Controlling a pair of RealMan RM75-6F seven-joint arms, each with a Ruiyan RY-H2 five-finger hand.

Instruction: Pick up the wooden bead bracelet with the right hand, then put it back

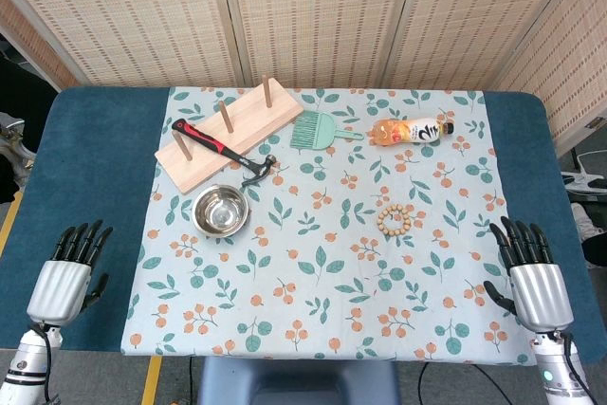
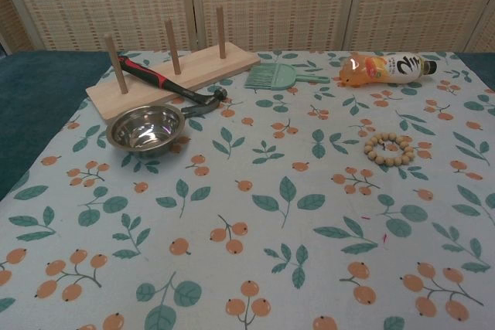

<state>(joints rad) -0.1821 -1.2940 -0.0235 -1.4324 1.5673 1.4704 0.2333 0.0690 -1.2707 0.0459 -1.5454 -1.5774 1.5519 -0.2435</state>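
The wooden bead bracelet (image 1: 394,220) (image 2: 389,149) lies flat on the leaf-patterned cloth, right of centre, a small ring of pale beads. My right hand (image 1: 533,272) hovers at the table's near right edge, fingers spread and empty, well to the right of and nearer than the bracelet. At the near left edge, above the blue table surface, my left hand (image 1: 68,272) is also open and holds nothing. Neither hand shows in the chest view.
A steel bowl (image 1: 220,211) sits left of centre. Behind it a red-handled hammer (image 1: 221,149) leans on a wooden peg board (image 1: 232,130). A green brush (image 1: 321,130) and an orange drink bottle (image 1: 410,130) lie at the back.
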